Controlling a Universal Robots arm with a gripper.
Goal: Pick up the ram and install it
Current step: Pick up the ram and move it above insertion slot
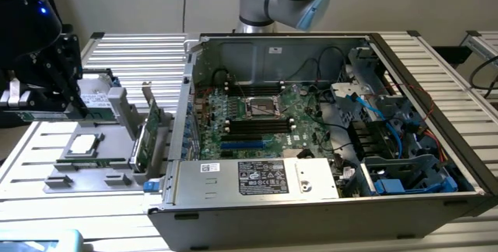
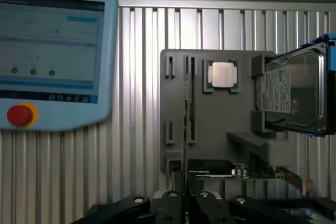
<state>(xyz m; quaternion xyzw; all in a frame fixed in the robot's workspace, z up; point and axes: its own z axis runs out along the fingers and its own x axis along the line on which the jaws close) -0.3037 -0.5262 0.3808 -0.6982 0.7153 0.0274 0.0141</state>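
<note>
In the exterior view my gripper (image 1: 39,109) hangs at the far left, above the grey parts holder (image 1: 116,177). It is shut on the ram (image 1: 46,115), a thin green stick lying level under the fingers. In the wrist view the ram (image 2: 185,129) appears edge-on as a thin line running out from the closed gripper (image 2: 185,203) over the holder (image 2: 210,140). The open computer case (image 1: 233,217) lies to the exterior view's right. Its motherboard (image 1: 300,109) has long black memory slots (image 1: 257,125) beside the processor socket (image 1: 263,107).
The holder carries a processor chip (image 2: 222,74), a hard drive (image 2: 294,90) standing on edge and a green expansion card (image 1: 153,126). A blue-framed touch pendant (image 2: 47,56) with a red button lies on the slatted table. Cables and drive bays crowd the case's right side.
</note>
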